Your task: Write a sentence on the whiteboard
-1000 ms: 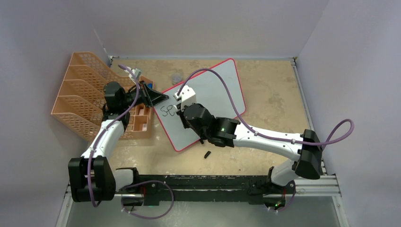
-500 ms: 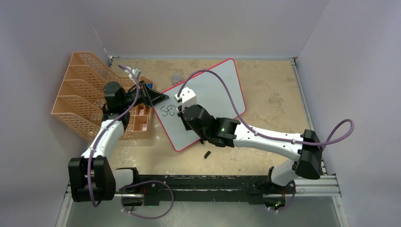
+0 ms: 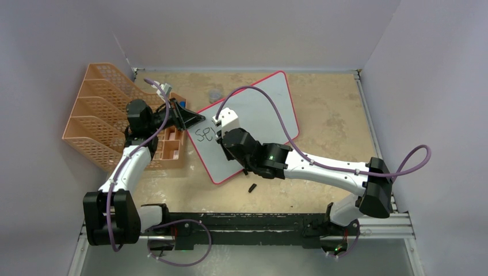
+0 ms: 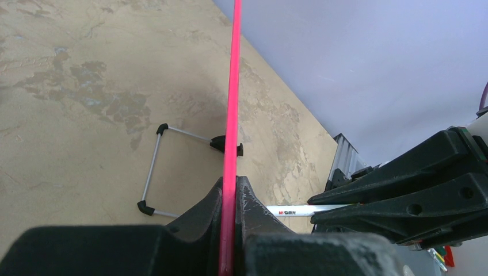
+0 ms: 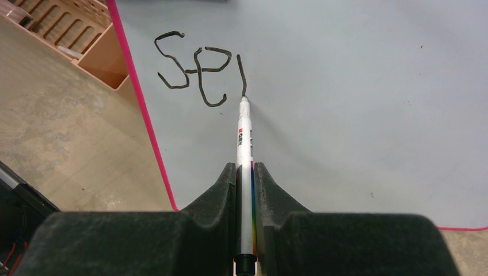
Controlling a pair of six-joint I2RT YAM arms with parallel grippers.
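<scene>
The whiteboard stands tilted on the table with its pink frame edge clamped in my left gripper, which is shut on its left edge. My right gripper is shut on a white marker. The marker's tip touches the board at the foot of a fresh vertical stroke. The sentence reads "Sp" plus that stroke, near the board's left edge. The marker also shows beyond the board's edge in the left wrist view.
An orange mesh file rack and an orange compartment tray stand left of the board. A small black cap lies on the table in front of the board. The board's wire foot rests on the table behind it.
A vertical stroke has appeared after "Sp". My right gripper has shifted slightly down with the marker. The left gripper and the board have stayed still.
</scene>
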